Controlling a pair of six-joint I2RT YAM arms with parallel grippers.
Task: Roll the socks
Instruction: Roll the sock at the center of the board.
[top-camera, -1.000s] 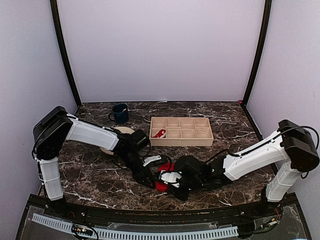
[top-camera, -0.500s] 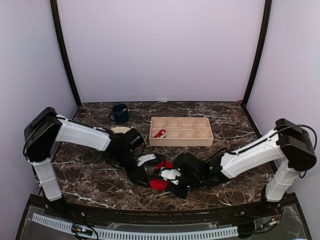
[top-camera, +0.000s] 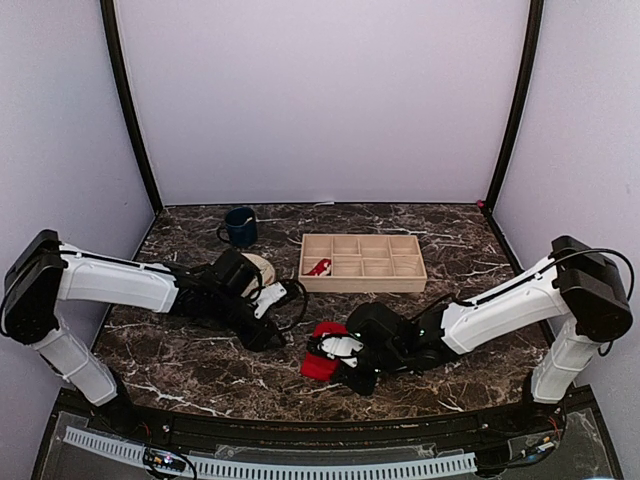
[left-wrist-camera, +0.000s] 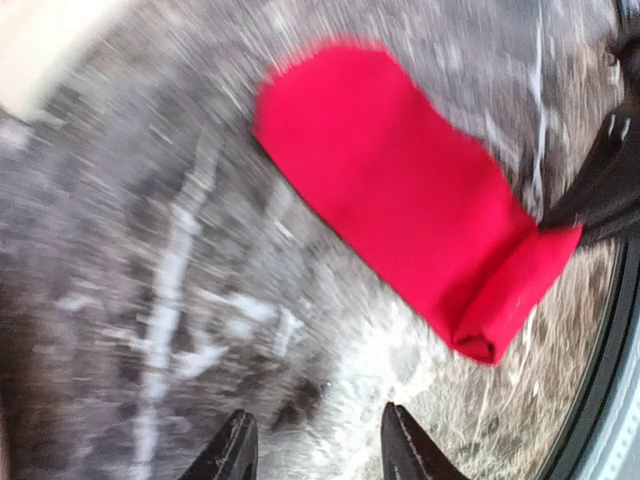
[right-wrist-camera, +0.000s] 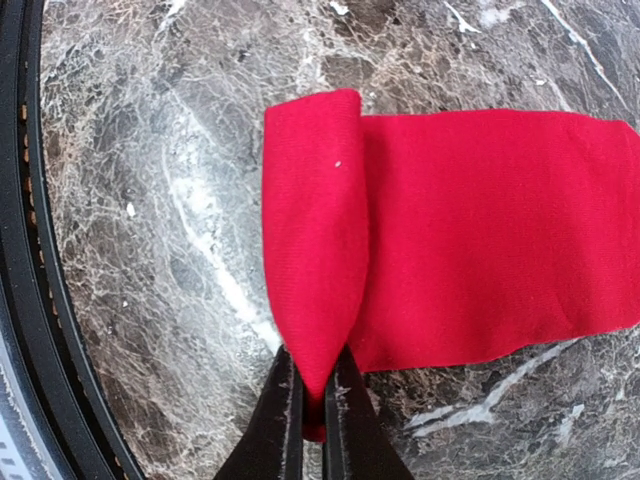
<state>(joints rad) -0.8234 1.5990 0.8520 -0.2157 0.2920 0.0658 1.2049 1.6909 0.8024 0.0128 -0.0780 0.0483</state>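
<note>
Dark marble with white veins covers the table (top-camera: 450, 250), and plain lilac walls close it on three sides. Near the lower middle of the overhead view lies the red sock (top-camera: 318, 366), flat on the marble. In the right wrist view the red sock (right-wrist-camera: 480, 220) runs from the centre to the right edge of the frame, and its left end is turned over into a rolled fold (right-wrist-camera: 310, 230).

The right gripper (right-wrist-camera: 312, 400) is closed tightly on the lower end of this fold; a little red cloth shows between the two dark fingers (right-wrist-camera: 280, 420). From above, the right gripper (top-camera: 322, 350) sits right at the sock, and its arm comes in from the right side of the frame.

The left gripper (left-wrist-camera: 318, 445) stands partly open, with only marble between its fingertips (left-wrist-camera: 240, 450), and it does not touch the sock. Its view is blurred; the red sock (left-wrist-camera: 400, 190) lies there in the upper right part, with the fold at the lower right. From above, the left gripper (top-camera: 283, 296) is left of the centre, apart from the sock.

Behind it a beige plate (top-camera: 262, 265) is partly hidden by the left arm. A blue mug (top-camera: 240, 226) stands in the upper left part of the table. A wooden tray (top-camera: 362, 285) with compartments is in the middle, and its left compartment holds a small red and white thing (top-camera: 318, 266), too small to identify.
</note>
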